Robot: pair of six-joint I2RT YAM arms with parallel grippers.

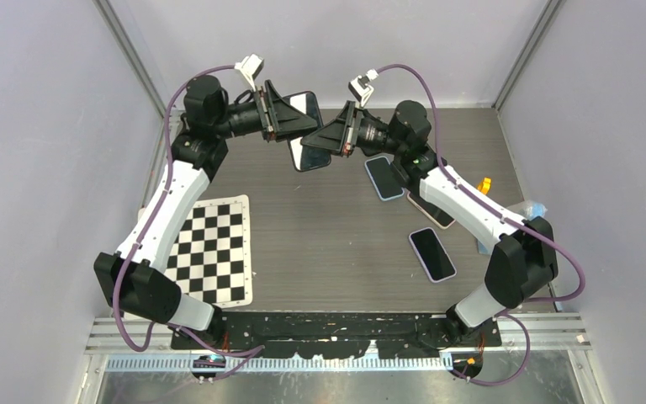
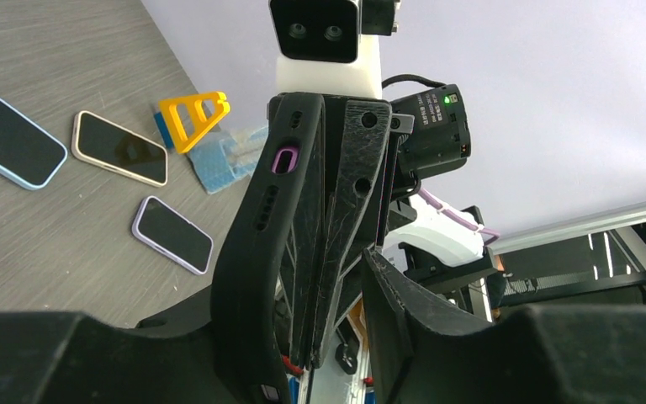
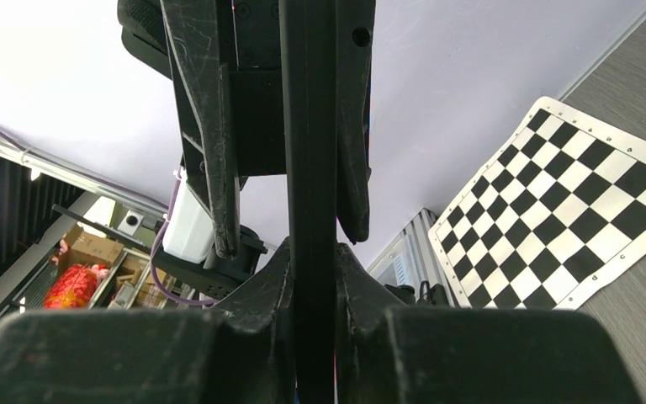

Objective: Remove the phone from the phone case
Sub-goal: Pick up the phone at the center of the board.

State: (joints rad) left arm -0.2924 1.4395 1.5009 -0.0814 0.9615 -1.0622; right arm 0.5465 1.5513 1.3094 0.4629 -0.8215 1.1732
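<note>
A phone in a black phone case [image 1: 309,154] is held in the air over the back middle of the table, between the two arms. My right gripper [image 1: 326,137] is shut on it. In the right wrist view the black slab [image 3: 307,168] stands edge-on, pinched between the right gripper [image 3: 307,278]. My left gripper [image 1: 296,124] straddles it from the other side, open. One of its fingers [image 3: 353,126] lies against the slab and the other [image 3: 206,126] stands off with a gap. The left wrist view shows the case's bottom edge [image 2: 262,219] with a purple-ringed port, inside the left gripper [image 2: 303,286].
Three more phones lie on the table at the right: a blue-rimmed one [image 1: 383,177], a beige one [image 1: 431,209] and a lilac one [image 1: 432,253]. A yellow stand [image 1: 484,184] and a blue packet [image 1: 530,210] lie by the right wall. A checkerboard sheet [image 1: 210,248] lies at the left.
</note>
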